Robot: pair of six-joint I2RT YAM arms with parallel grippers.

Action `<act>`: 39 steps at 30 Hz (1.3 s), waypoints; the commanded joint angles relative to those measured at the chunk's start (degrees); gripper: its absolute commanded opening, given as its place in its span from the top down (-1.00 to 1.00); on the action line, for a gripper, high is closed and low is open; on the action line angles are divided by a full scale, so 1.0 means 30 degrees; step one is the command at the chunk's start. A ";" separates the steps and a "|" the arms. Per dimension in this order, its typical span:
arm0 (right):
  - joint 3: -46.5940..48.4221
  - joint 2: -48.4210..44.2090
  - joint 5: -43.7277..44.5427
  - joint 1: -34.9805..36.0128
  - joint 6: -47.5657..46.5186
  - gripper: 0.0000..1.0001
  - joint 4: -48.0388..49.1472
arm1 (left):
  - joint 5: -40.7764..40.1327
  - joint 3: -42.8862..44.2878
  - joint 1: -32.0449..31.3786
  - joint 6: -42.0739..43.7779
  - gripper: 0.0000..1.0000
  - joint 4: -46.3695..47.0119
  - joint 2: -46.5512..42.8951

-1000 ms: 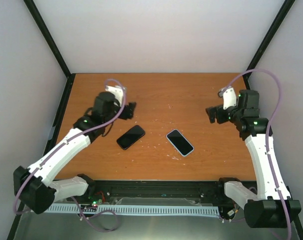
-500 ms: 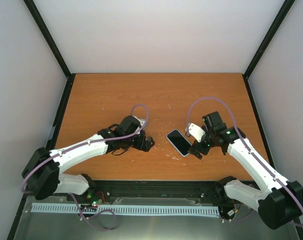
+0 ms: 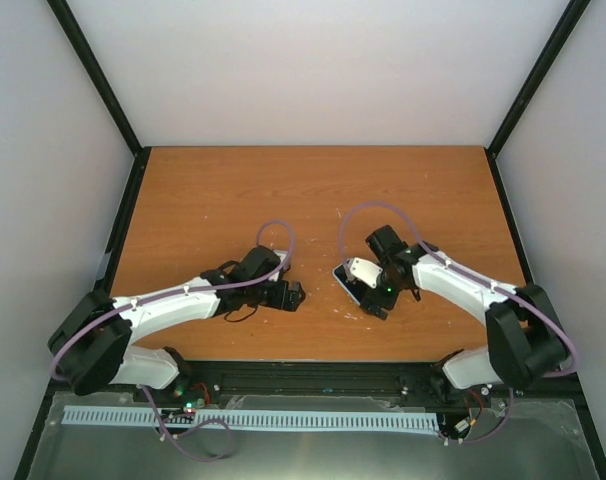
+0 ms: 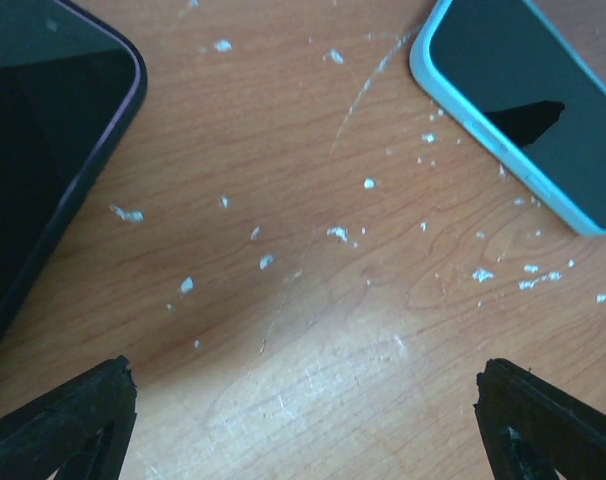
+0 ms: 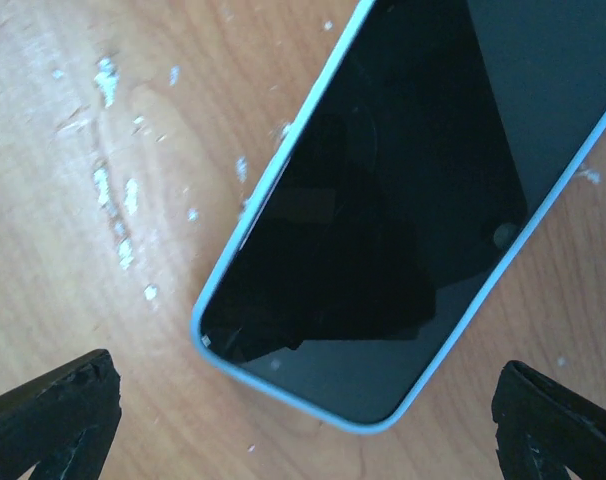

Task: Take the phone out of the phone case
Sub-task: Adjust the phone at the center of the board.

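A phone in a light blue case (image 5: 383, 220) lies flat, screen up, on the wooden table; it also shows in the left wrist view (image 4: 528, 110) and partly in the top view (image 3: 345, 276), under my right wrist. My right gripper (image 5: 303, 430) is open just above the phone's near end, its fingertips (image 5: 53, 420) wide apart; it shows in the top view (image 3: 379, 298). A second phone with a dark rim (image 4: 43, 150) lies left of my left gripper (image 4: 303, 420), which is open and empty low over bare table between the two phones (image 3: 291, 295).
The wooden table (image 3: 313, 190) carries white flecks and scratches (image 4: 343, 230) between the phones. Black frame posts stand at the back corners (image 3: 133, 150). My left arm hides the dark phone in the top view.
Both arms have swung in from the back of the table and come down low. The right gripper has moved left over the blue-cased phone. The left gripper has settled between the phones.
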 commanded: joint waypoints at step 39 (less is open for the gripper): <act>0.7353 0.3257 -0.2137 -1.0255 0.6593 -1.00 0.1012 | -0.1526 1.0931 -0.0107 0.4339 -0.99 -0.3524 0.8221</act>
